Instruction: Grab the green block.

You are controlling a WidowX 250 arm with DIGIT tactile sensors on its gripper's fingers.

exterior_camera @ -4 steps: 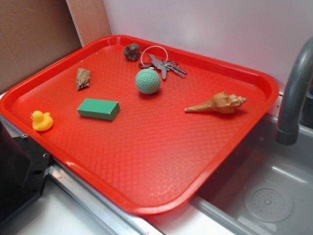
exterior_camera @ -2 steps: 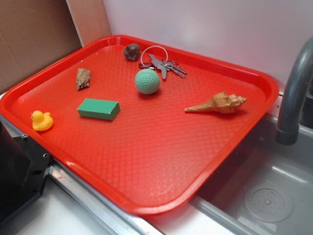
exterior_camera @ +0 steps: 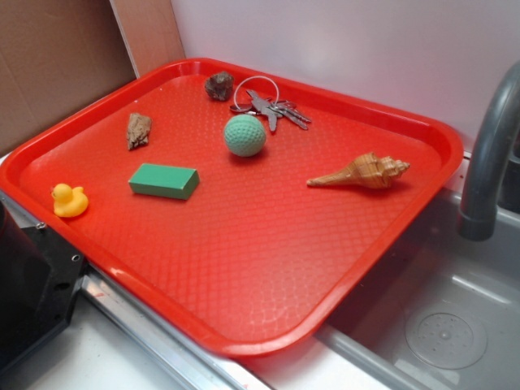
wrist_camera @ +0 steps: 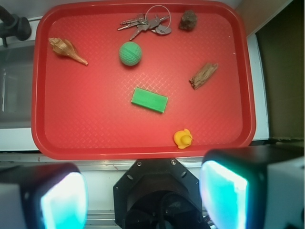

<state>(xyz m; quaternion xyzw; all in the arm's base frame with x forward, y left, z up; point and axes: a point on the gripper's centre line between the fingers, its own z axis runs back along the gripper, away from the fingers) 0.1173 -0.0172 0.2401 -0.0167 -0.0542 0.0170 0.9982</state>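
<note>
The green block (exterior_camera: 164, 180) lies flat on the red tray (exterior_camera: 268, 284), left of its middle; from the wrist camera the green block (wrist_camera: 149, 99) shows near the tray's centre. A pale green dimpled ball (exterior_camera: 245, 135) sits behind it, a little apart. My gripper (wrist_camera: 143, 200) hangs high above the near part of the tray, short of the block. Its two glowing pads (wrist_camera: 224, 198) stand wide apart with nothing between them. The gripper itself does not show in the exterior view.
On the tray also lie a yellow duck (exterior_camera: 69, 200), a piece of bark (exterior_camera: 138, 130), a dark stone (exterior_camera: 219, 85), keys on a ring (exterior_camera: 272, 106) and a long shell (exterior_camera: 361, 172). A grey faucet (exterior_camera: 491, 154) and sink basin (exterior_camera: 447, 333) are at the right. The black robot base (exterior_camera: 28, 284) sits at the front left.
</note>
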